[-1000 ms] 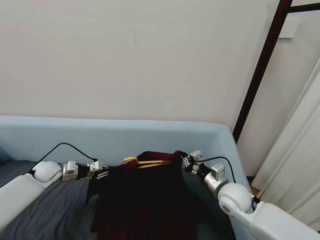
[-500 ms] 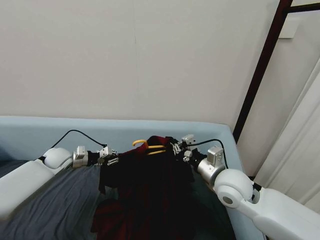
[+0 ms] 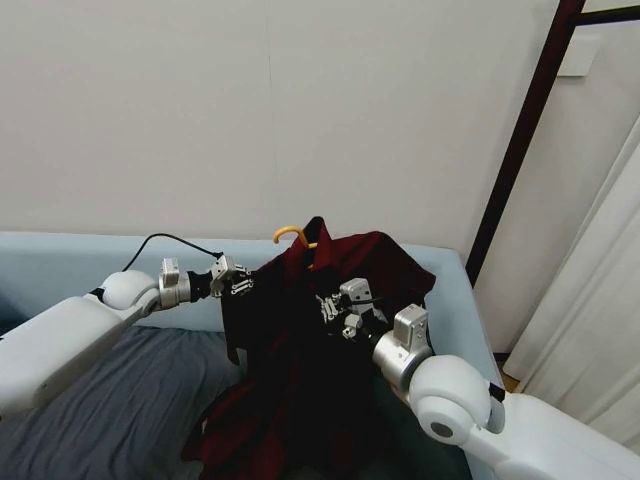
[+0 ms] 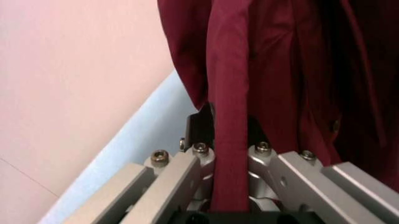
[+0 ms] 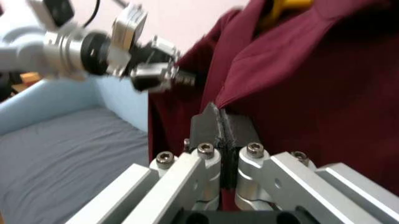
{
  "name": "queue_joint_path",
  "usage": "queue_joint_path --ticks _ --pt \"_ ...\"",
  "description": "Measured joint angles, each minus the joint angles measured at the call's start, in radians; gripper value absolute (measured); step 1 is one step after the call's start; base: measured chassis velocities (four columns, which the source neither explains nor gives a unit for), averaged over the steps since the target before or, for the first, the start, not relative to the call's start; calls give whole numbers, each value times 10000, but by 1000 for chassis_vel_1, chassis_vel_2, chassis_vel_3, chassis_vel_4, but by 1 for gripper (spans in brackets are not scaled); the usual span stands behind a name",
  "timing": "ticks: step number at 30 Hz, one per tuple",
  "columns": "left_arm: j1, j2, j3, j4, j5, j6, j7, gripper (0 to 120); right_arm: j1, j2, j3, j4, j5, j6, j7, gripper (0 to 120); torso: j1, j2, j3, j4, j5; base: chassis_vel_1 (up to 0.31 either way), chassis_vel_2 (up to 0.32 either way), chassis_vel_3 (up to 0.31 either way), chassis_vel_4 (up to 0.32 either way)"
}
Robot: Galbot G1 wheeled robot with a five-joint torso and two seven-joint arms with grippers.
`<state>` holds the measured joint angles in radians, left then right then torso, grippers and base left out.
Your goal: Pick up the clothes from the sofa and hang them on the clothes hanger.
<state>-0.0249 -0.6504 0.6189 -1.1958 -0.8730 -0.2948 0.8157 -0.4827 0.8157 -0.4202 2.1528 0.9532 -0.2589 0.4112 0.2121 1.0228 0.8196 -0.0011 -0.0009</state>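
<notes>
A dark red shirt (image 3: 330, 300) hangs on a yellow hanger (image 3: 290, 234), lifted above the sofa with its hem trailing on the seat. My left gripper (image 3: 233, 284) is shut on the shirt's left edge; in the left wrist view its fingers (image 4: 198, 128) clamp a fold of the red fabric (image 4: 227, 93). My right gripper (image 3: 336, 310) is shut on the shirt's front, and in the right wrist view its fingertips (image 5: 215, 122) pinch a cloth edge (image 5: 262, 60). That view also holds the left gripper (image 5: 153, 71) and the yellow hanger (image 5: 290, 5).
The light blue sofa back (image 3: 90, 262) runs behind the shirt, with a grey seat cushion (image 3: 90, 420) below my left arm. A dark pole (image 3: 520, 140) and a white curtain (image 3: 600, 300) stand to the right. A plain wall rises behind.
Both grippers have risen with the shirt. The garment's upper part has risen and now hangs upright, with the hanger hook above the sofa back. The right gripper has shifted left.
</notes>
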Motion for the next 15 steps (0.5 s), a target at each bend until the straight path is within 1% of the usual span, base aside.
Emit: queue_joint_path --ticks 3,5,7,8,11,12,15 --pt "-280 17 219 47 -109 2 83 1 -29 -69 -30 47 -86 13 -36 0 0 -1 0 -1 -2 0 0 0 0" --pt "-1225 64 970 160 -499 2 345 1 64 -198 -18 101 -129 67 -66 0 0 -1 1 -3 1 0 0 0 0" --pt "-1730 82 1353 215 -697 -1 434 1 221 -253 30 103 -72 101 -69 0 0 0 0 -3 2 0 0 0 0" --pt "-1730 82 1353 215 -697 -1 434 1 221 -253 30 103 -72 101 -69 0 0 0 0 -3 2 0 0 0 0" --pt "-2713 107 2097 345 -1134 -8 698 1 537 -415 72 219 79 117 -67 0 1 0 0 -2 0 0 0 0 0" --pt "-2713 107 2097 345 -1134 -8 698 1 537 -415 72 219 79 117 -67 0 1 0 0 -2 0 0 0 0 0" --pt "-3695 71 2788 577 -1595 -40 1121 1 646 -669 34 472 -8 132 -110 0 0 0 0 -1 0 0 0 0 0"
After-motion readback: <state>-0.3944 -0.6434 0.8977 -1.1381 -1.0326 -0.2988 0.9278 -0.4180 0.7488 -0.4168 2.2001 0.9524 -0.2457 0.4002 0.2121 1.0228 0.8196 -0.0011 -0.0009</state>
